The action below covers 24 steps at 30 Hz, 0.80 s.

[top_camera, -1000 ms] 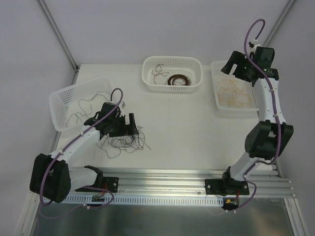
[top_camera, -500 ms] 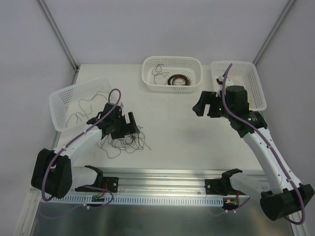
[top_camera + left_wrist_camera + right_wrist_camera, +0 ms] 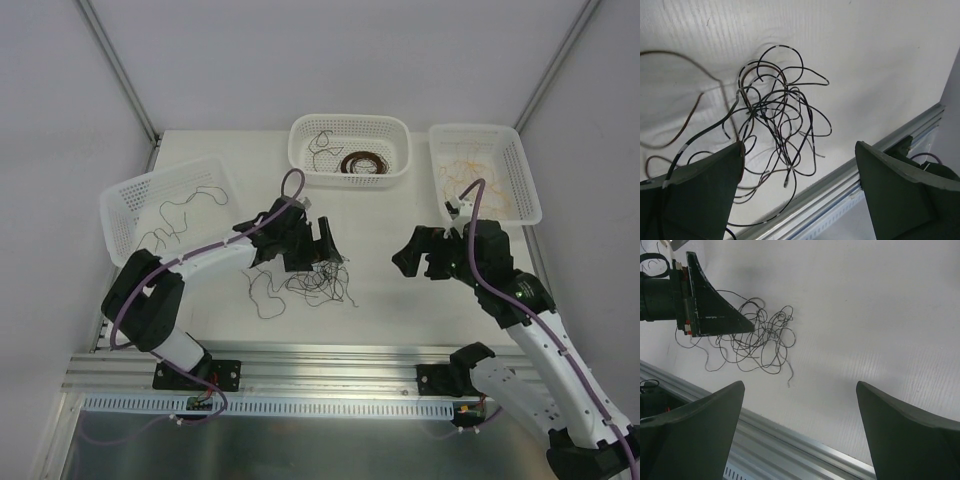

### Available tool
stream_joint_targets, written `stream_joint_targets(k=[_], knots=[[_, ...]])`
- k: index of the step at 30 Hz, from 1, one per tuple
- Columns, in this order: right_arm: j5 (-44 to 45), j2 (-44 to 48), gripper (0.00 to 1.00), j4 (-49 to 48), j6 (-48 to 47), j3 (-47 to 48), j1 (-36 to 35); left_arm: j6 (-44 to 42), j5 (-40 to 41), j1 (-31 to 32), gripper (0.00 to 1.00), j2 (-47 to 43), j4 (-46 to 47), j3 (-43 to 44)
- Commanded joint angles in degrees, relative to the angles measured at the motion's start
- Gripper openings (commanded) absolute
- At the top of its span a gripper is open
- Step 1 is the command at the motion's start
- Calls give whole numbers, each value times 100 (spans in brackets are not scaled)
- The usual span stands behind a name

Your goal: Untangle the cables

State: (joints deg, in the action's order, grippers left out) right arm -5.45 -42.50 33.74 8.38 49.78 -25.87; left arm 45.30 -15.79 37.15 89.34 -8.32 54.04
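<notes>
Black and dark-brown cables (image 3: 305,285) are lying as one loose clump on the table (image 3: 400,200), left of centre, near the rail (image 3: 330,358). The clump's long axis is running left to right, with a stray tail pointing near-right.

Left gripper (image 3: 312,250) is hovering over the clump's far edge, jaws spread, gripping nothing. Right gripper (image 3: 410,252) is hanging to the right, well apart, jaws spread wide.

Left basket (image 3: 118,215) is holding dark strands (image 3: 175,215). Far middle basket (image 3: 350,181) is holding thin dark wires (image 3: 320,145) and a brown coil (image 3: 360,163). Far right basket (image 3: 480,128) is holding yellow-tan strands (image 3: 480,185).
</notes>
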Motion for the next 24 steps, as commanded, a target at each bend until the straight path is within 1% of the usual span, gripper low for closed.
stream_joint_targets(k=[1,3,4,7,10,12,14,15,17,18,19,20,21,22,24], knots=[[-367,163,100,177,15,58,-32,550,488,38,93,-320,41,-85],[-518,224,100,186,-12,23,-41,577,795,47,93,-661,-204,-297],[-596,268,100,177,-21,-64,-32,568,1128,47,93,-794,-336,-489],[-580,453,100,37,-82,-266,-41,497,1534,47,92,-1374,-793,-762],[-658,296,99,45,-65,-267,-32,349,1877,47,91,-1980,-1128,-860],[-737,68,98,-42,-47,-197,-50,-2,2167,47,90,-2270,-1320,-834],[-765,-82,96,-226,-74,-205,-111,-405,2387,30,89,-2368,-1444,-729],[-729,-266,96,-427,-21,-179,-216,-530,2431,21,88,-2386,-1532,-676],[-527,-600,95,-534,180,-48,-348,-924,2222,-41,87,-2351,-1576,-492],[-475,-767,95,-604,216,135,-558,-1039,2073,-41,86,-2308,-1585,-448],[-283,-1151,95,-640,216,216,-690,-1136,2028,-49,86,-2281,-1585,-404],[-124,-1303,95,-666,208,277,-831,-1268,2027,-41,85,-2246,-1585,-386],[34,-1479,94,-658,269,356,-1093,-1304,2071,-49,85,-2193,-1585,-377],[210,-1611,94,-649,313,531,-1209,-1313,2089,-58,85,-2167,-1603,-342],[281,-1945,94,-719,392,708,-1533,-1348,2124,-50,84,-2158,-1673,-333]])
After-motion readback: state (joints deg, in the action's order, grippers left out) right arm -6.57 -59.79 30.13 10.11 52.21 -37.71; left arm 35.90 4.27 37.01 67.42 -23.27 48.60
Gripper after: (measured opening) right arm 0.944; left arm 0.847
